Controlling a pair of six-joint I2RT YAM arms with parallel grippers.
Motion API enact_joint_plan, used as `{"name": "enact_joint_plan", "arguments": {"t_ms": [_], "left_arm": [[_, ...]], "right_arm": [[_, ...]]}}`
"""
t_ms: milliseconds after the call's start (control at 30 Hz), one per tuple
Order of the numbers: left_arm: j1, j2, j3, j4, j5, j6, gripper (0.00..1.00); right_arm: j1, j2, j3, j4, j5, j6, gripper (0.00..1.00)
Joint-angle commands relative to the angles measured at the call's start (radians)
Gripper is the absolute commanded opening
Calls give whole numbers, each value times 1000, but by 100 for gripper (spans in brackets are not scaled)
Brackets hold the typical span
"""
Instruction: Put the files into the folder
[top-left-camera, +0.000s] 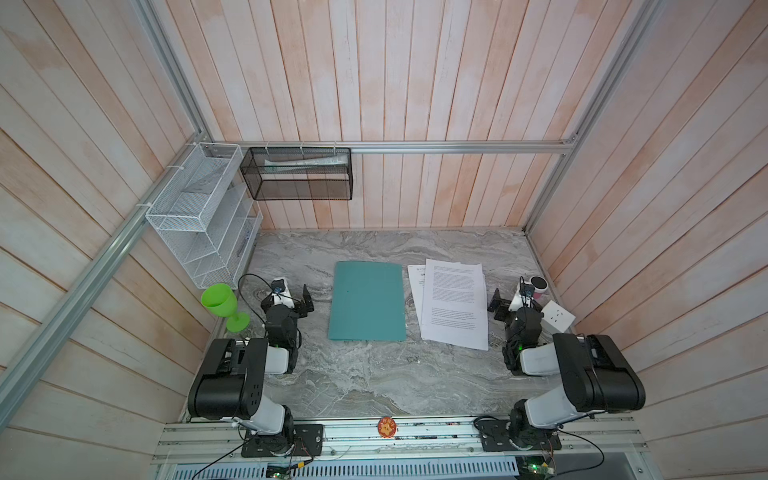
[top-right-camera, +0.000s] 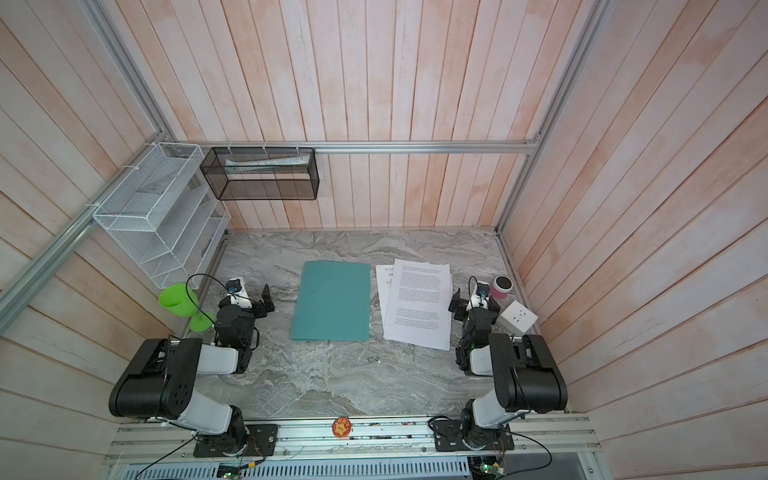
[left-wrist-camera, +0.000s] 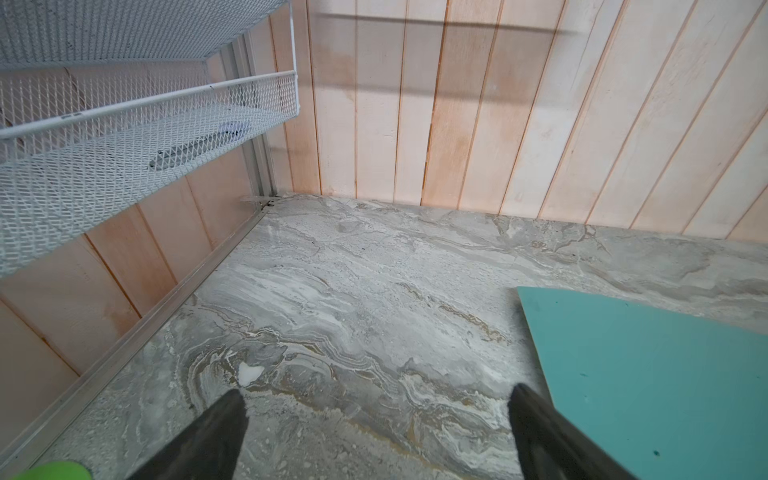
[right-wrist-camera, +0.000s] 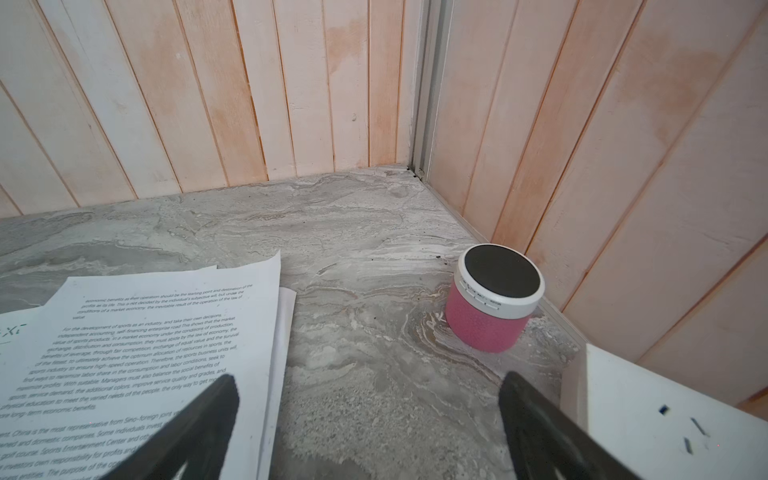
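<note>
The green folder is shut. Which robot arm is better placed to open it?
Probably the left. The flat teal-green folder lies closed just beside the left arm, its jaws open and empty. The right arm sits beyond the white printed paper sheets.

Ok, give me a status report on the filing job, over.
Open and empty: left tool, right tool. Teal folder closed, flat; files loose beside it, untouched. Only a pink speaker and a white socket box near right tool, off the path.
</note>
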Motion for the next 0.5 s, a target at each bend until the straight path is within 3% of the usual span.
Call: {"name": "enact_joint_plan", "arguments": {"t_ms": [0,467], "left_arm": [[4,-2,-7,18,13,-5,100],[-1,-3,-8,21,6,0,100]], "right_arm": [[4,-14,5,18,17,8,98],[2,-13,5,18,17,8,98]]}}
